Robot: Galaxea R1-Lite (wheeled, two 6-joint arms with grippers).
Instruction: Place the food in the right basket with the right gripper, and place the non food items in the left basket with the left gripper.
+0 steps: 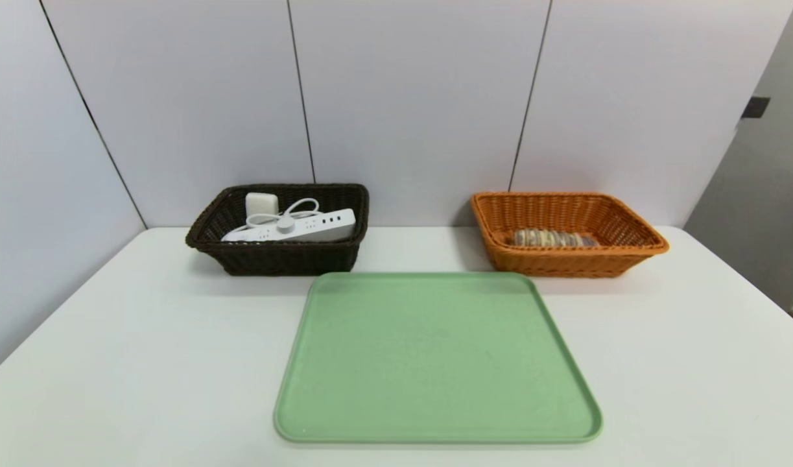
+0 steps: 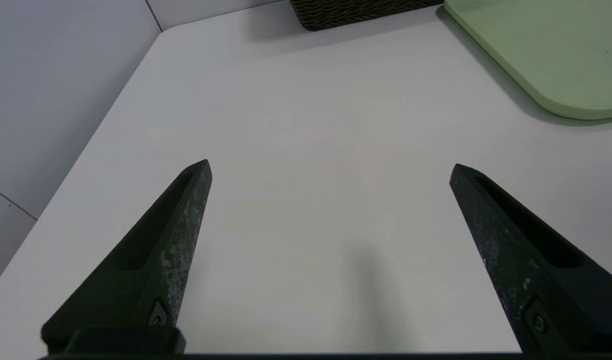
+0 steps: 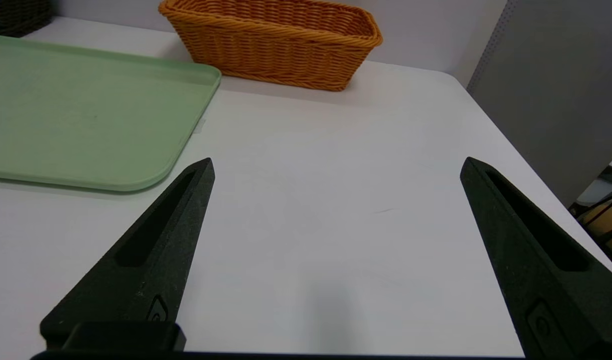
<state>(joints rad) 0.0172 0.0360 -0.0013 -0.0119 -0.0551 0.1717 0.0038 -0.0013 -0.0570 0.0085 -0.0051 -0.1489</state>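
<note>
striped brown loaf (image 1: 553, 238) lies in far-right orange wicker basket (image 1: 629, 250); left gripper (image 2: 331, 167) and right gripper (image 3: 336, 165), both wide and empty, should park low over the table.

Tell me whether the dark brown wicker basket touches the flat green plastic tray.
Touching. The head view shows no strip of white table between the dark brown wicker basket and the green tray's far edge.

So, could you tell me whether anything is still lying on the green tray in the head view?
No, the green tray is bare; the power strip lies in the dark basket and the loaf in the orange basket.
</note>
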